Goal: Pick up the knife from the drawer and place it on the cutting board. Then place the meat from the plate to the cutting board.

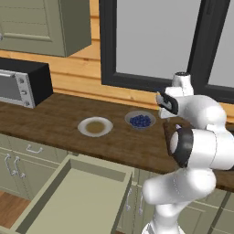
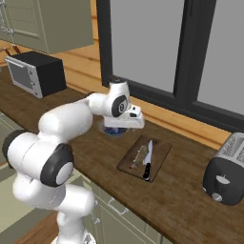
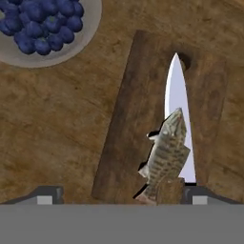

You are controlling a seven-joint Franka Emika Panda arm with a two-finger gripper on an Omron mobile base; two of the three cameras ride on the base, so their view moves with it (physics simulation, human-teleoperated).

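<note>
Centre frame, the meat [image 3: 167, 155] — a small fish, probably light and slippery — lies across the knife [image 3: 178, 109] on the cutting board [image 3: 128, 119]; gripper [image 3: 121, 195] fingers spread wide, holding nothing — best gripped mid-body.

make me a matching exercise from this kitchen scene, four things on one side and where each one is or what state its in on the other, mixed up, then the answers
Things:
1. knife
2. meat
3. plate
4. drawer

Places or states:
A. pulled open below the counter
B. on the counter left of the berry bowl, nothing on it
C. flat on the cutting board, blade pointing away from the handle end
D. lying over the blade on the board

Pairs: 1-C, 2-D, 3-B, 4-A
</note>
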